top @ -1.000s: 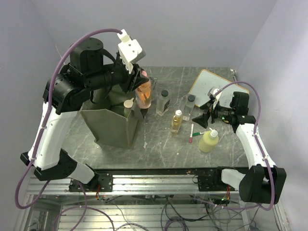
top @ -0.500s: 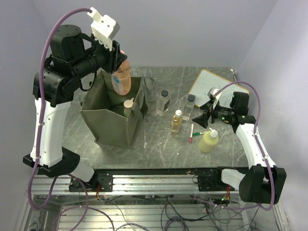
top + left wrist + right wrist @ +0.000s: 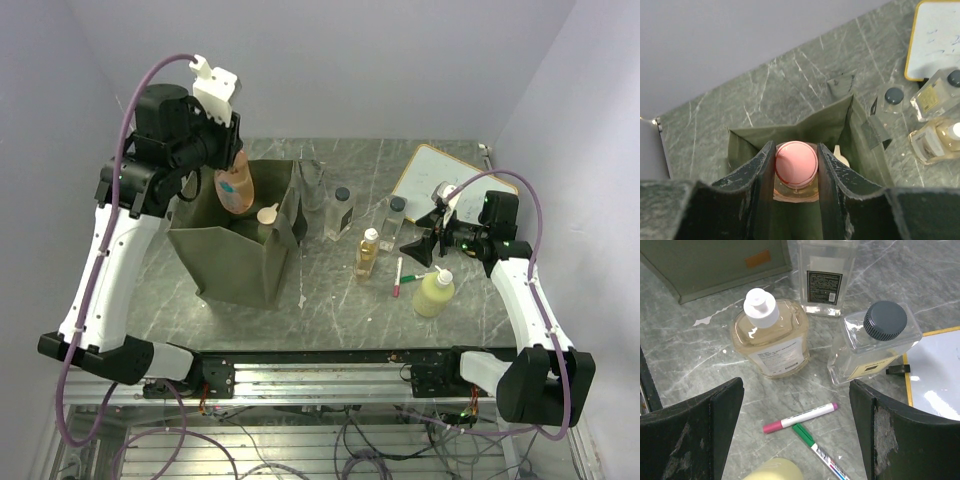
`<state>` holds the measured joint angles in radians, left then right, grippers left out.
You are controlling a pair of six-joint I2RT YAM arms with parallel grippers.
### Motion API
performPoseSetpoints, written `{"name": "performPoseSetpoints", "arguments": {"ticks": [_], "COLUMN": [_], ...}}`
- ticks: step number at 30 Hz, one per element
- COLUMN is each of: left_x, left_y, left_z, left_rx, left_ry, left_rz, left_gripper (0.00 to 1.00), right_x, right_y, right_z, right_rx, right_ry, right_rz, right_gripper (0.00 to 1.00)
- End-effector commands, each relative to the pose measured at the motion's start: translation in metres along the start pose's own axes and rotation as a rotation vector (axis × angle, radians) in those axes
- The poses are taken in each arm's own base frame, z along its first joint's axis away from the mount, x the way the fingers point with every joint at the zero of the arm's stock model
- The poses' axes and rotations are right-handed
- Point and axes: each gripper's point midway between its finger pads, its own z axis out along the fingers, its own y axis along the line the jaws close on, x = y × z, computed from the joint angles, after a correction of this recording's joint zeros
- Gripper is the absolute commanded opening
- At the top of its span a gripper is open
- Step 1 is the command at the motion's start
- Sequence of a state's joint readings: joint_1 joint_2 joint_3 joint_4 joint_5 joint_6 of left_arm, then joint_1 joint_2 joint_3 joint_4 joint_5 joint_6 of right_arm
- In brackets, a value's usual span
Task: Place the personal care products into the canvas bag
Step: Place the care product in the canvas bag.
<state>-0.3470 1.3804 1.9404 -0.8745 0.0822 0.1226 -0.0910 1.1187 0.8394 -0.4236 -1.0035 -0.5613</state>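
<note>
Looking down from the top view, you have the left arm (image 3: pixel 105 260) raised with the orange bottle (image 3: pixel 235 186) over the open mouth of the bag (image 3: pixel 235 265). I cannot tell whether its lower end has passed the rim. A beige cap (image 3: pixel 268 212) already shows inside the bag. The step in hand, by my reading, is the drop of this bottle. The others wait on the bench (image 3: pixel 330 300) to the right, the yellow bottle (image 3: pixel 435 293) nearest the right arm.

In the left wrist view, the left fingers (image 3: pixel 760 175) are partly closed and clamp the orange bottle from both sides, its round pink end facing the camera. The bag's mouth lies straight below. Next you would lower a little, spread the fingers and lift straight out (mind the beige cap just beside, and the soft wall). The whiteboard (image 3: pixel 940 40) carries faint scribbles, unreadable.

In the right wrist view, the right fingers (image 3: pixel 690 432) stand wide apart and hold nothing. Below them are an amber bottle (image 3: pixel 771 340), a dark-capped bottle (image 3: pixel 875 342), a tall clear bottle (image 3: pixel 826 275) and two markers (image 3: pixel 800 418). The labels' print is too small to read, and so is the bag's orange tag (image 3: pixel 757 258).
</note>
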Motion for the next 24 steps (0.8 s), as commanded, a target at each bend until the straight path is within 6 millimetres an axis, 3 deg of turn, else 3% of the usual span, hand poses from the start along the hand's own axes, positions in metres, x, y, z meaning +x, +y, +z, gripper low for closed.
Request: {"name": "performPoseSetpoints", "arguments": {"ticks": [1,15,24], "left_x": [-0.050,0.028,0.048], "left_y": [0.020,0.036,0.045], "left_z": [-0.021,0.024,0.054], "left_rx": [-0.107,-0.214,-0.236], "left_ry": [-0.260,-0.213,-0.232], "left_rz": [0.003,-0.066,-0.121], "left_gripper": [0.07,0.07,0.07], "right_x": [-0.002,-0.002,-0.001], "right_y": [0.003,0.005,0.004], "right_z": [-0.003,-0.002,-0.001], "right_rx": [-0.006,-0.021,-0.016], "right_ry": [-0.015,-0.015,-0.013], "right_rz": [-0.023,-0.017,-0.015], "right_gripper": [0.87,0.87,0.87]}}
